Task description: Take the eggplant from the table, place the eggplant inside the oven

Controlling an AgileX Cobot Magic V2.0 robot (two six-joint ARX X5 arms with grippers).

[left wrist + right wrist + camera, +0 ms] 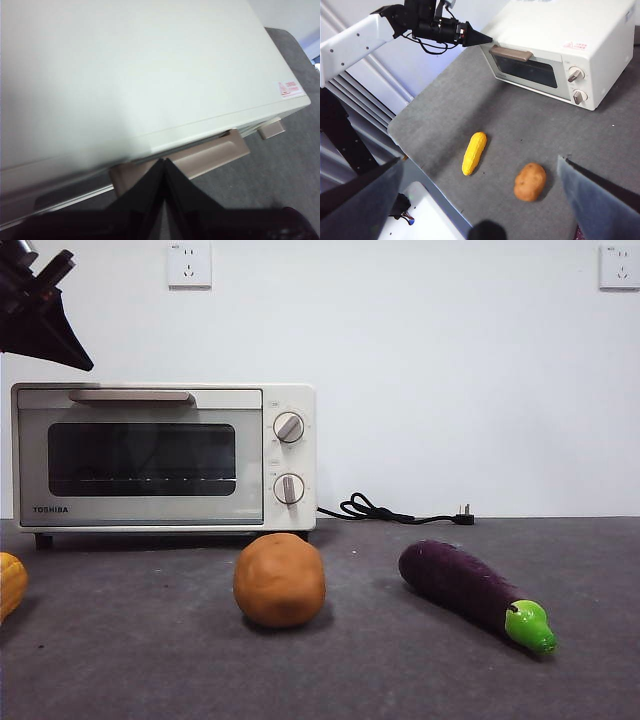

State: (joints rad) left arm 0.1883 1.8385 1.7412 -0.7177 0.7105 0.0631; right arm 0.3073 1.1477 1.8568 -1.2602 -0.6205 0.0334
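The eggplant lies on the table at the right, its green cap toward the camera. The oven stands at the back left with its door closed. My left gripper is shut with nothing in it, its tip just in front of the oven's beige handle and above the oven's top. It shows as a black tip at the upper left of the front view. My right gripper hangs high over the table, open and empty, far from the eggplant.
An orange-brown potato sits in the middle in front of the oven. A yellow corn cob lies nearer the table's left edge. The oven's black power cord trails along the back wall.
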